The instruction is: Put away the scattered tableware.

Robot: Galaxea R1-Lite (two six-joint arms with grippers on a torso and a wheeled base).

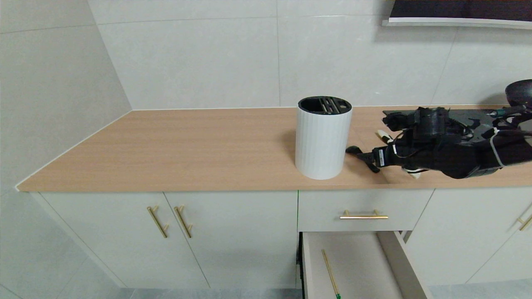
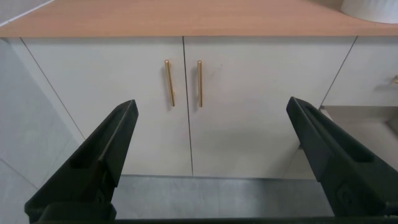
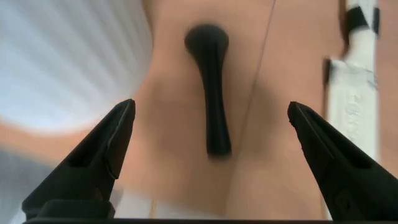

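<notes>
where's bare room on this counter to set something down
Free: the countertop between the left wall and the white holder. Crowded right of the holder: the right gripper hangs over a black utensil beside a white-handled piece.

A white-handled utensil (image 1: 383, 136) is mostly hidden under the right arm (image 1: 457, 160); its kind cannot be told. The black handle (image 3: 209, 87) is blurred at one end. The drawer (image 1: 361, 265) and the pan (image 1: 519, 91) are cut off by the head view's edges.
</notes>
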